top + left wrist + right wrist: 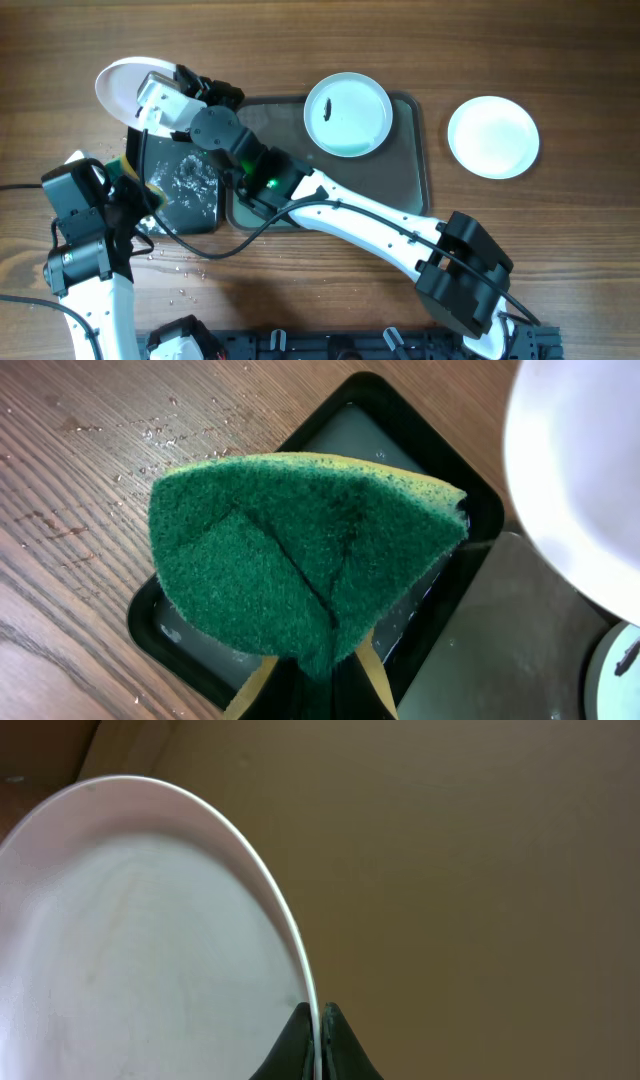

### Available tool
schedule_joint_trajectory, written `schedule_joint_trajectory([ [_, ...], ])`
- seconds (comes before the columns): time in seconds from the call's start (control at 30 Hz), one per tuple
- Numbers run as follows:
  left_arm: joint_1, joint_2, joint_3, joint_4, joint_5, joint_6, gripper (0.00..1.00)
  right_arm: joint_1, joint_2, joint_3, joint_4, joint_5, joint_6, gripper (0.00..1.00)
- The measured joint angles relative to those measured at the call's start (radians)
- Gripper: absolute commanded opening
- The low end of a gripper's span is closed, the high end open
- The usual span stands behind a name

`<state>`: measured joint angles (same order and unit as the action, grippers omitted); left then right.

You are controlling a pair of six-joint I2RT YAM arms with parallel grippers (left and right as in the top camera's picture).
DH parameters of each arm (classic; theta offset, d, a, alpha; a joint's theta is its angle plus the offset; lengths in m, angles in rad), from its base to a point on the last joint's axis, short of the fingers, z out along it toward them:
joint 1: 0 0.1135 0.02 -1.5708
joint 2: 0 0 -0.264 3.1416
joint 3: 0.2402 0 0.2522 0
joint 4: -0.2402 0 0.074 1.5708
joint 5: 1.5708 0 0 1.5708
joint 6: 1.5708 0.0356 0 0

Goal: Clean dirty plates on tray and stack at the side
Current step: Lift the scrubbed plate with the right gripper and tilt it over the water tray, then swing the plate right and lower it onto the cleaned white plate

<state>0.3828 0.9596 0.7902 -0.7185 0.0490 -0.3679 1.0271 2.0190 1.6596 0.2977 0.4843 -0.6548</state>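
My right gripper [160, 88] is shut on the rim of a white plate [120, 82] and holds it tilted above the table's far left; the right wrist view shows the jaws [318, 1020] pinching the rim of the plate [150, 940]. My left gripper [320, 695] is shut on a green sponge [300, 550], just below the held plate [585, 470]; the sponge also shows in the overhead view [128, 170]. A pale aqua plate [348, 113] with a dark smudge sits on the large dark tray [405, 175]. Another white plate [493, 136] lies on the table to the right.
A small glossy black tray [190, 195] holding water sits left of the large tray, under the sponge [175, 645]. Water drops lie on the wood near it [175, 270]. The right arm stretches across the large tray from the bottom right.
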Motion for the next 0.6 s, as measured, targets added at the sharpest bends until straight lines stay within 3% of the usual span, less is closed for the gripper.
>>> schedule_joint_trajectory([
  [0.6,0.000,0.000,0.000,-0.001,0.000,0.000,0.04,0.000,0.000,0.000,-0.021,0.049,0.083,0.04],
])
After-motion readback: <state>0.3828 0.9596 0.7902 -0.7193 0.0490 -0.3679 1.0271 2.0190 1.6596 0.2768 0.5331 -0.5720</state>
